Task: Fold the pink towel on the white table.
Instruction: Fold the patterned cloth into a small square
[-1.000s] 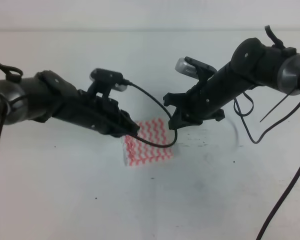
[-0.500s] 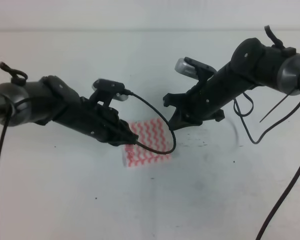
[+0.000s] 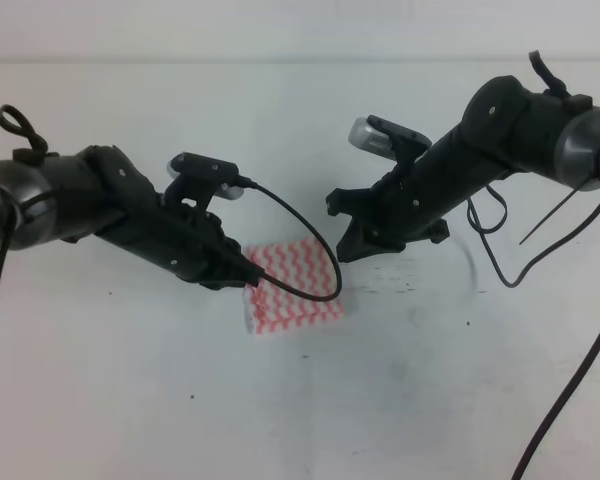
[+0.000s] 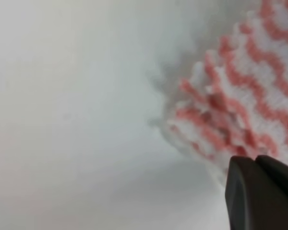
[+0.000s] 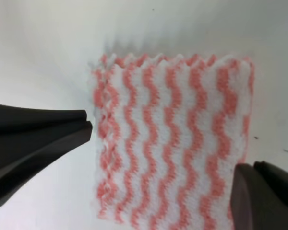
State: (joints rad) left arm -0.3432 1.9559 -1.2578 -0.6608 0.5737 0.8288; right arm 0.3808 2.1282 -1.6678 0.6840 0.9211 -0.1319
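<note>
The pink towel lies folded into a small rectangle on the white table, its layered edge on the left. My left gripper sits low at that left edge. In the left wrist view only one finger shows, at the bottom right, beside the towel's stacked corner, with nothing held. My right gripper hovers above the far right corner. It is open, its two fingers spread either side of the towel and clear of it.
A black cable loops from the left wrist camera across the towel's top. More cables hang at the right side. White wall runs along the table's far edge.
My left arm has drawn back to the left off the towel, uncovering more of its left side. The right arm has stayed almost still.
</note>
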